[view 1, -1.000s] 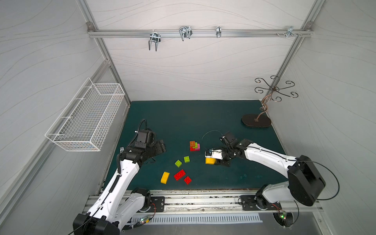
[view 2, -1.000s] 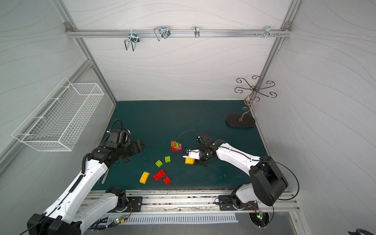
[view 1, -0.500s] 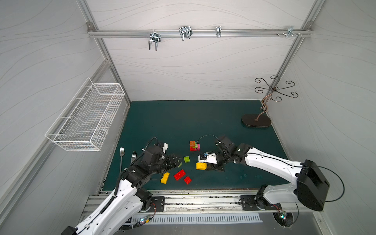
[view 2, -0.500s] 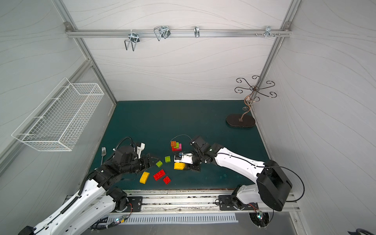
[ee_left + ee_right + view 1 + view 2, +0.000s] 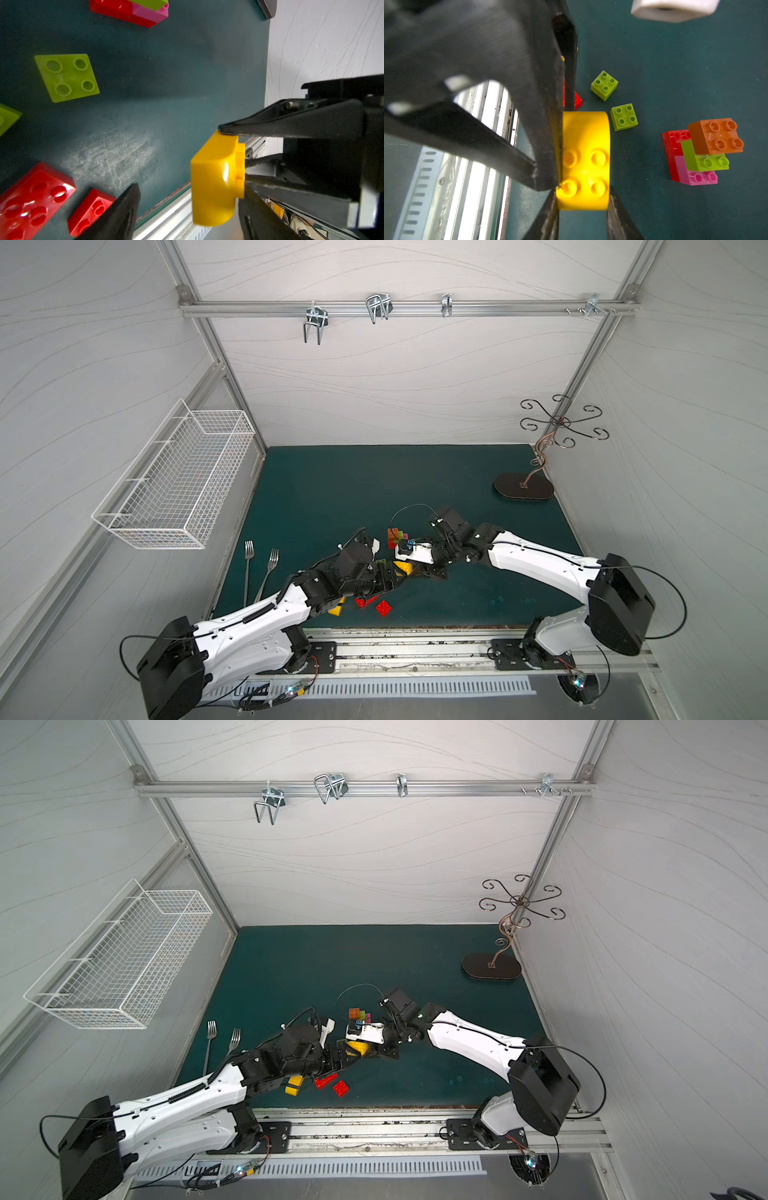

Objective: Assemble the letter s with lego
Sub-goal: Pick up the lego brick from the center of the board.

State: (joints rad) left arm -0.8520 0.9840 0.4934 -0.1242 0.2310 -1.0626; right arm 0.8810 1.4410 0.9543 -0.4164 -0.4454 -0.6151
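I have the right gripper (image 5: 582,197) clamped on the yellow round-topped plastic brick (image 5: 585,162), lower centre in both top views. Left gripper (image 5: 190,185) jaws apart around it, one finger (image 5: 529,124) touching. Lime green square brick (image 5: 624,116) just beside; stacked multicolour brick block (image 5: 704,153) near. My left arm (image 5: 249,618) partly covers a red oblong brick (image 5: 365,601).

Both the left arm (image 5: 257,620) and the right arm (image 5: 540,566) have smooth white shells between black joint housings, dotted with small dark screws. Nearest the aluminium rail (image 5: 415,653), each has a bulky black box-shaped shoulder and a black base plate bolted onto the rail. A ribbed black cable (image 5: 259,612) runs along the left arm's shell, and thin black leads loop from both shoulders. Farthest from the rail, the left gripper (image 5: 188,187) has tapering black fingers (image 5: 477,45) with fine layered ridges.
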